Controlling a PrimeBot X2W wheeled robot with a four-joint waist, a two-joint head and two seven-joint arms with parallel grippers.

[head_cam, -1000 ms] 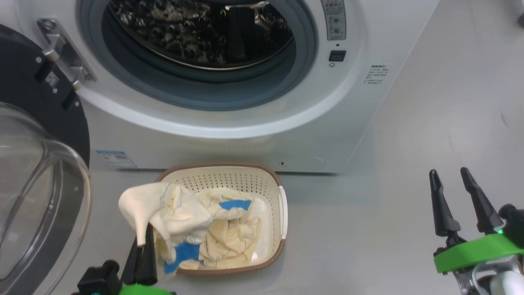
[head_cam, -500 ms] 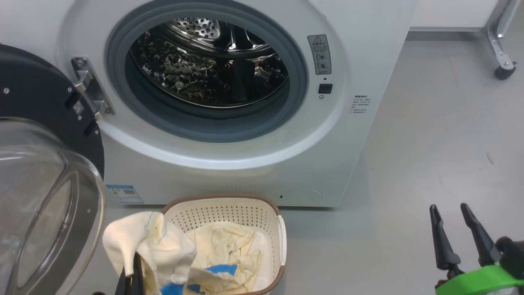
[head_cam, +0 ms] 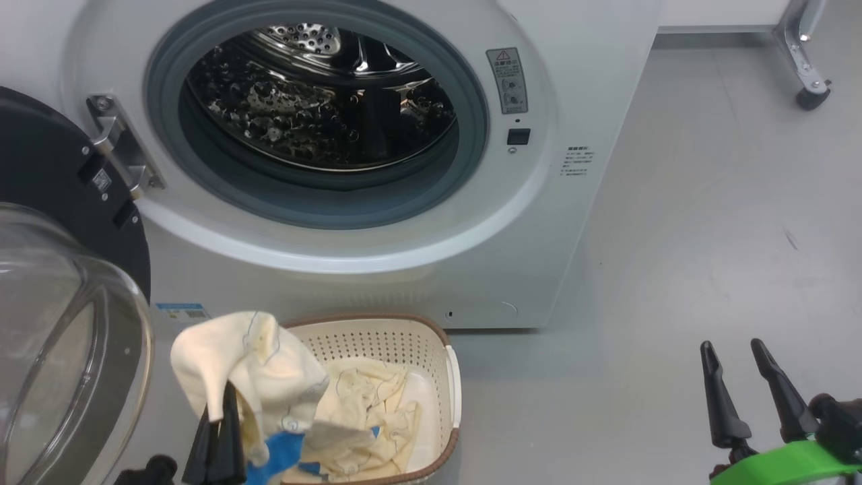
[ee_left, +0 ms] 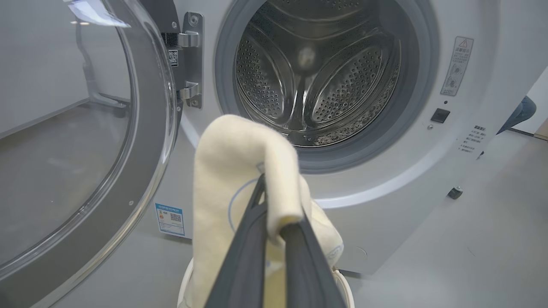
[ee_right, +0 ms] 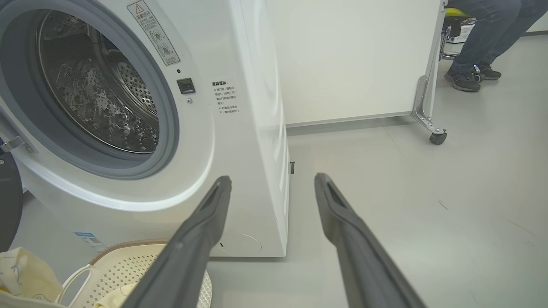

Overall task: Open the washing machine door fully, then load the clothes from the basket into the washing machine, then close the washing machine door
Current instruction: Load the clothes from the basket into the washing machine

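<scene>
Left wrist view: left pincer (ee_left: 276, 205) pinches one fold of clothes (ee_left: 227, 162) below the washing machine (ee_left: 428, 179) opening, so it may slip free.

drum (head_cam: 316, 114): shiny perforated steel | clothes (head_cam: 269, 377): soft matt cloth | basket (head_cam: 384, 342): perforated plastic | door (head_cam: 54, 337): clear glossy glass

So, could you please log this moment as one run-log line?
door: open | left hand: shut on cream cloth over basket | right hand: open, idle | drum: empty
</scene>
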